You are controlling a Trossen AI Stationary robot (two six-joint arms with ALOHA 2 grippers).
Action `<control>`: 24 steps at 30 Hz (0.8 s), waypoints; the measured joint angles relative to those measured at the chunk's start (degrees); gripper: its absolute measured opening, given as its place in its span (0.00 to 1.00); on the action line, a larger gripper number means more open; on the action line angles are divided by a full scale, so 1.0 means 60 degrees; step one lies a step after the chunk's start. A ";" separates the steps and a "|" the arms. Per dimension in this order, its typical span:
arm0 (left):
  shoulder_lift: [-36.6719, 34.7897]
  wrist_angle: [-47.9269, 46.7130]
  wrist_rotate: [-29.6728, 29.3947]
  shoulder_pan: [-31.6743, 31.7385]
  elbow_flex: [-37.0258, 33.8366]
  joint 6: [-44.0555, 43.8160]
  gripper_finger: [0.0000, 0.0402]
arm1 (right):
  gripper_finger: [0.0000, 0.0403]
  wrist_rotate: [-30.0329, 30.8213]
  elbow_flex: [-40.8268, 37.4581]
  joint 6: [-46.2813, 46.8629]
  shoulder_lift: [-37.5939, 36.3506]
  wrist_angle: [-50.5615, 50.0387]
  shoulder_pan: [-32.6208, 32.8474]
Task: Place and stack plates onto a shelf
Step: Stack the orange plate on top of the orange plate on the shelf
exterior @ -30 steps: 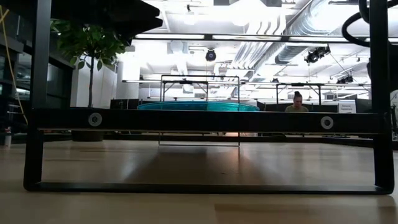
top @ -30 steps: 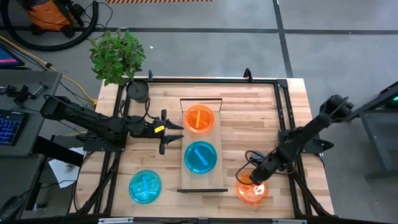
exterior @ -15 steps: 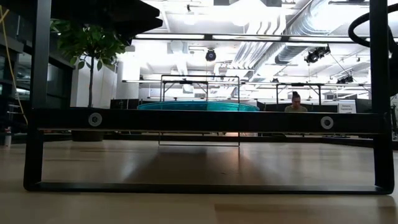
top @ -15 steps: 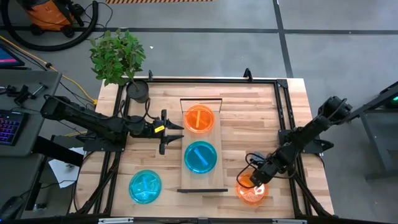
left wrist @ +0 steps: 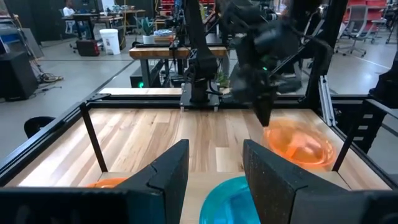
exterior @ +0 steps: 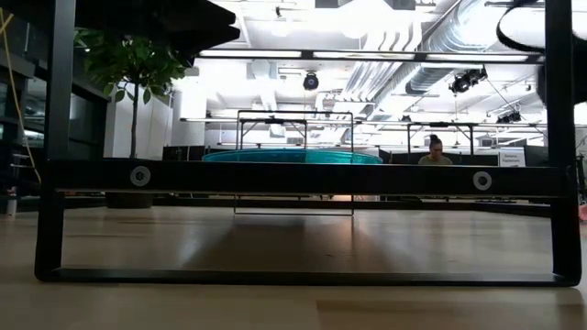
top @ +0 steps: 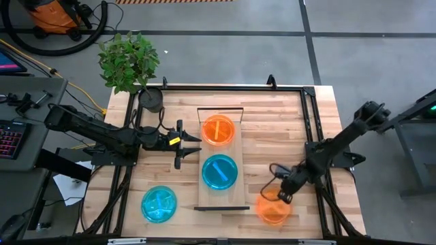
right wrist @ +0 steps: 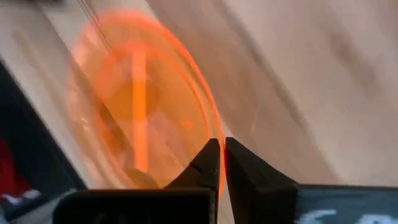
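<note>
My right gripper (top: 281,196) is shut on an orange plate (top: 273,208) at the table's near right. This plate also shows tilted in the left wrist view (left wrist: 298,144). On the shelf (top: 235,194) lie an orange plate (top: 218,129) and a cyan plate (top: 219,171). Another cyan plate (top: 159,203) lies on the table at the near left. My left gripper (top: 188,143) is open and empty, level, beside the shelf's left side; its fingers also show in its own wrist view (left wrist: 214,174). My right gripper pinches the orange plate's rim (right wrist: 212,134) between its two shut fingers (right wrist: 208,163), one on each face of the plate. The fingers slant down from the table's right. The plate is tilted; whether its far rim (top: 262,212) rests on the table I cannot tell.
A potted plant (top: 151,99) stands at the table's far left corner. A dark metal frame (top: 310,129) runs round the tabletop. The low view looks through the shelf's dark end rail (exterior: 303,179). A person sits far off in the room behind.
My right gripper has drawn a little up with the orange plate's rim. The plate has tipped and shifted slightly toward the table's left.
</note>
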 joint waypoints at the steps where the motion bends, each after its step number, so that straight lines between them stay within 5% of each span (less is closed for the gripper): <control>1: 0.0000 0.0020 0.0003 0.0000 0.0000 -0.0041 0.35 | 0.00 0.0115 0.0000 -0.0132 -0.0391 -0.0181 -0.0143; 12: 0.0000 0.0053 0.0000 0.0000 0.0004 -0.0118 0.35 | 0.00 0.1806 0.0011 -0.0435 -0.3892 -0.2033 -0.1506; 17: 0.0000 0.0050 0.0000 0.0000 0.0004 -0.0118 0.35 | 0.00 0.2379 0.0014 0.0211 -0.3296 -0.1638 -0.1205; 24: 0.0000 0.0050 0.0000 0.0000 0.0004 -0.0118 0.35 | 0.01 0.1045 0.0018 0.2355 -0.1113 -0.1133 0.0316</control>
